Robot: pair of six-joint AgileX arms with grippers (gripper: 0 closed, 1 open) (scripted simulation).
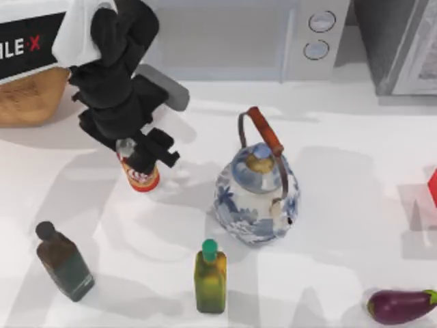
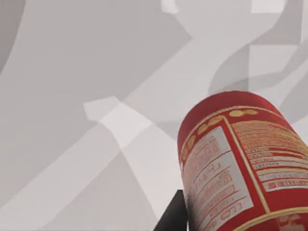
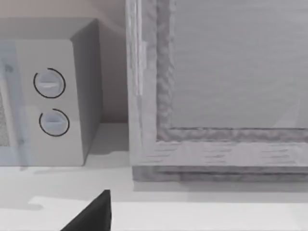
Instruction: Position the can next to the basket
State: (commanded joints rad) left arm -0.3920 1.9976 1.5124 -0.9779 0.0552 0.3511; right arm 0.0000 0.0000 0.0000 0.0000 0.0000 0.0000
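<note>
One arm works: top view puts my left gripper clamped on the can, basket well off to its left. Left wrist view: can just beside a dark finger. Right wrist view: microwave.

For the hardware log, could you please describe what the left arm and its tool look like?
The left arm is matte black and chunky, with a white cloth-like cover near its upper end. Its tool is black too, with blocky, angular fingers. No cables are visible, but the arm has white and red lettering.
</note>
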